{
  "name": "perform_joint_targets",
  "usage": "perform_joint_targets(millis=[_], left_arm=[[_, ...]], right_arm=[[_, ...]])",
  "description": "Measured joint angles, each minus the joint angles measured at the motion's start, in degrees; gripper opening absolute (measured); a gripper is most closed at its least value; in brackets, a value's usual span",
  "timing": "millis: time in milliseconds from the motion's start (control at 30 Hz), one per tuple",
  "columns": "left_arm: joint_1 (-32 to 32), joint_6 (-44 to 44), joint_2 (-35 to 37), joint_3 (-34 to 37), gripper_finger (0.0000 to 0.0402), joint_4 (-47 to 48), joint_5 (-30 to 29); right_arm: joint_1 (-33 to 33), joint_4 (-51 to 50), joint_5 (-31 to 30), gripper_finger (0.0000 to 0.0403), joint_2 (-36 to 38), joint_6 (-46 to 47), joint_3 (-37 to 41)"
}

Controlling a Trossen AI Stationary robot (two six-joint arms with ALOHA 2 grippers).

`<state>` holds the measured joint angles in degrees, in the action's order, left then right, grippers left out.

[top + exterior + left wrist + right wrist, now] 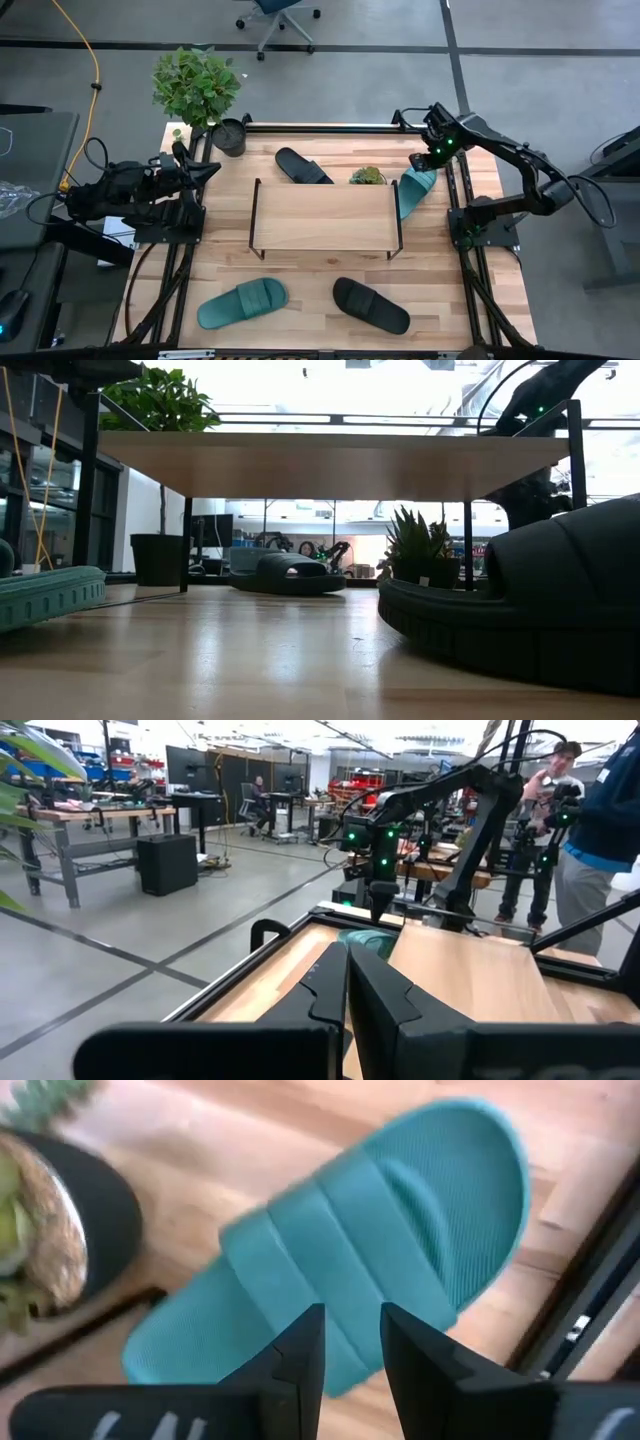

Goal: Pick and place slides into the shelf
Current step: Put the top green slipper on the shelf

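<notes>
The shelf (322, 217) stands mid-table on its black wire legs. One teal slide (415, 190) lies sole-down by the shelf's far right corner and fills the right wrist view (350, 1260). My right gripper (432, 155) hovers open just above it, with its fingers (352, 1345) over the slide's long edge, touching nothing. A black slide (303, 167) lies behind the shelf. Another teal slide (243, 303) and another black slide (371, 305) lie near the front edge. My left gripper (348, 982) is shut and waits at the table's left edge (195, 172).
A small potted plant (367, 177) stands between the far black slide and the teal one, close to my right gripper. A large potted plant (205, 95) sits at the far left corner. Black rails (462, 200) run along the table's sides. People stand in the room beyond.
</notes>
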<state>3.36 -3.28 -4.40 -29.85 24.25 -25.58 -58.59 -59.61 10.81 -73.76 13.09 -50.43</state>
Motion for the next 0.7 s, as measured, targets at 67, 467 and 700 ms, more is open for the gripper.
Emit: perform_joint_targets(millis=[67, 467, 700], left_arm=[[0.0, 0.0, 0.0, 0.0, 0.0003, 0.0, 0.0], [0.0, 0.0, 0.0, 0.0, 0.0003, 0.0, -0.2], [0.0, 0.0, 0.0, 0.0, 0.0003, -0.1, 0.0]], right_arm=[[-0.6, 1.7, 0.7, 0.0092, 0.0, 1.0, 0.0], [-4.5, 6.7, 5.6, 0.0092, -4.9, 1.9, 0.0], [-5.6, 6.9, 6.1, 0.0092, -8.8, 1.4, 0.0]])
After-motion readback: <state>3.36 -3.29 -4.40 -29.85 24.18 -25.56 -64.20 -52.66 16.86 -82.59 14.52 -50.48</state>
